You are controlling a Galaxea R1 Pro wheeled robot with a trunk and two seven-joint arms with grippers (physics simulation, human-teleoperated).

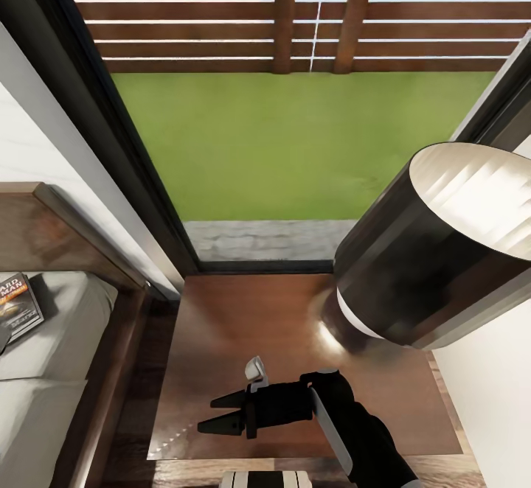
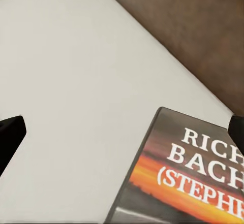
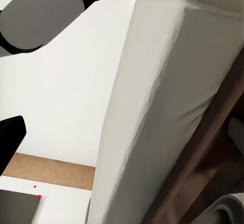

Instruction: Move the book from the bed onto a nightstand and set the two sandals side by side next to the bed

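A robot looks down at a dark brown nightstand (image 1: 243, 326) standing against a tall window, with green grass and a slatted wooden fence outside. A lamp (image 1: 435, 245) with a black shade stands on the right of the nightstand top, so near the camera that its white base is mostly hidden and the shade's right side is cut off.

The right gripper (image 1: 221, 413) hangs over the near part of the nightstand, pointing left, its two dark fingers apart and holding nothing. The arm behind it runs out of the bottom edge.

To the left is the bed (image 1: 51, 370), with a wooden headboard and a pale mattress, only partly in frame. The book (image 1: 18, 304) lies flat on the mattress near the headboard, cut off by the left edge, an orange band across its dark cover.

In the left wrist view the book (image 2: 190, 176) lies on the pale mattress, its white lettering partly cut off. The left gripper (image 2: 124, 130) is above it: a dark fingertip shows at each side edge, well apart, with the book's corner between them. Whether they touch it is hard to tell.

The right wrist view shows the side of the mattress (image 3: 162, 107) and a wooden bed rail.
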